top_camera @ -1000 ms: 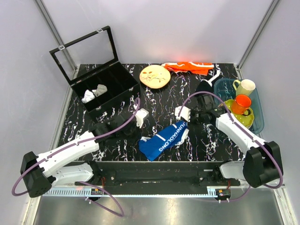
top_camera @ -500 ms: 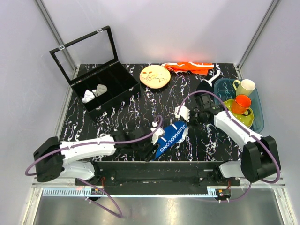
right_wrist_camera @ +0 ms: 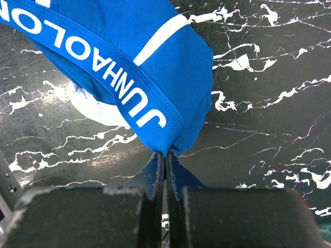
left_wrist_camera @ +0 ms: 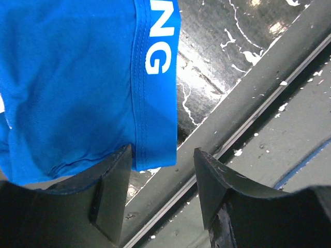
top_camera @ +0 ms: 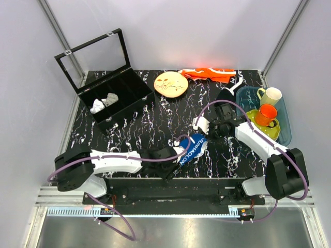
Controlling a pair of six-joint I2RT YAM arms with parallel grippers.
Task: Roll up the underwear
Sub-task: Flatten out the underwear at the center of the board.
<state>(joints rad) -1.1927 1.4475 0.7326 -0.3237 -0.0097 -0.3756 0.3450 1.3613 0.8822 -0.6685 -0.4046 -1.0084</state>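
Note:
The underwear [top_camera: 192, 146] is royal blue with white lettering and lies bunched near the table's front edge. My right gripper [top_camera: 206, 135] is shut on its far end; in the right wrist view the fingertips [right_wrist_camera: 166, 155] pinch the lettered waistband [right_wrist_camera: 129, 82]. My left gripper [top_camera: 177, 155] stands open at the near end. Seen from the left wrist, the blue hem [left_wrist_camera: 155, 129] hangs just ahead of the gap between its fingers [left_wrist_camera: 161, 160], and the left finger [left_wrist_camera: 111, 191] touches the fabric's edge.
A black lidded box [top_camera: 116, 101] holding small white cloth pieces [top_camera: 103, 103] sits at the back left. A round plate [top_camera: 171, 84] and an orange cloth [top_camera: 209, 74] lie at the back. A blue tub [top_camera: 283, 129] with cups stands at the right. The table's front rail [left_wrist_camera: 248, 129] runs beside my left fingers.
My left arm swung right to the underwear's near end and its jaws opened. The underwear lies as before, now partly hidden by my left arm. The right gripper stayed shut on the far end.

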